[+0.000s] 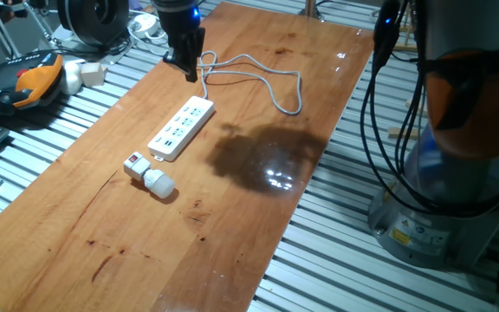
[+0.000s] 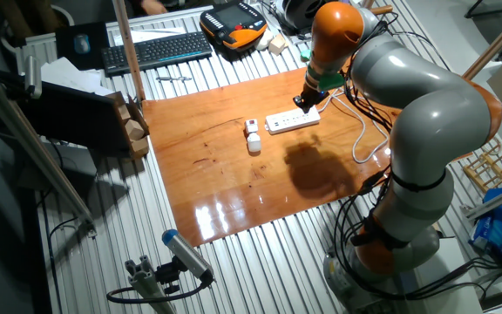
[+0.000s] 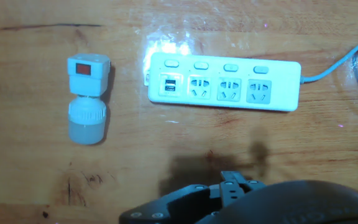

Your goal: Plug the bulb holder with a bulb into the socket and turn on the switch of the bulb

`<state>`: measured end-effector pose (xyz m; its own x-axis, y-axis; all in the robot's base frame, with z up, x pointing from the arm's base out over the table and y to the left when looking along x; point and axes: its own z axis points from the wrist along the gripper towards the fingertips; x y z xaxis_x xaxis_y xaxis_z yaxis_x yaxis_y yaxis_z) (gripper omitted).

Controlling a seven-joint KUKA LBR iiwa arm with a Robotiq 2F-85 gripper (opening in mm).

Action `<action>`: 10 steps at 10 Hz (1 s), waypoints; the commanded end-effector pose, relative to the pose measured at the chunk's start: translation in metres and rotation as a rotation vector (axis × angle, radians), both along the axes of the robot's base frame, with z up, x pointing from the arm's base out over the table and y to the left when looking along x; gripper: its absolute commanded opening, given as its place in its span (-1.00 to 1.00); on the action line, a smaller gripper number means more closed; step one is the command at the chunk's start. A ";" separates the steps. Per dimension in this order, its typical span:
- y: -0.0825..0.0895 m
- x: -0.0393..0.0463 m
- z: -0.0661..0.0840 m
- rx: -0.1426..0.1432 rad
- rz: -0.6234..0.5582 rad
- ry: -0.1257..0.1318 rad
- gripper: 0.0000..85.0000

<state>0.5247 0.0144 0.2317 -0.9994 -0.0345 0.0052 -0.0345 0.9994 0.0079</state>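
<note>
The bulb holder [image 1: 135, 164] lies flat on the wooden table with its red switch [image 3: 81, 68] facing up. The white bulb [image 1: 160, 184] is joined to its end. The socket, a long white power strip [image 1: 182, 127], lies just beyond it, a small gap apart. My gripper [image 1: 185, 68] hovers above the cord end of the strip, empty, with its fingers looking closed together. In the hand view the holder [image 3: 88, 74] and bulb [image 3: 86, 119] are at the left and the strip [image 3: 224, 81] is at the centre. My gripper [image 3: 232, 186] shows as a dark mass at the bottom.
The strip's grey-white cord [image 1: 267, 82] loops across the far part of the table. An orange-black pendant [image 1: 33, 78] and a keyboard [image 2: 155, 51] lie off the table. The arm's base [image 1: 457, 173] stands to the right. The table edge [image 1: 275, 251] is near.
</note>
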 end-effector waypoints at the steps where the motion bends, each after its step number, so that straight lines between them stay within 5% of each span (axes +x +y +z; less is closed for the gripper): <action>1: 0.003 -0.0003 -0.002 0.023 -0.003 0.007 -1.00; 8: 0.048 -0.0045 -0.025 -0.037 -0.035 -0.062 -1.00; 10: 0.054 -0.0096 -0.027 -0.009 -0.037 -0.072 -1.00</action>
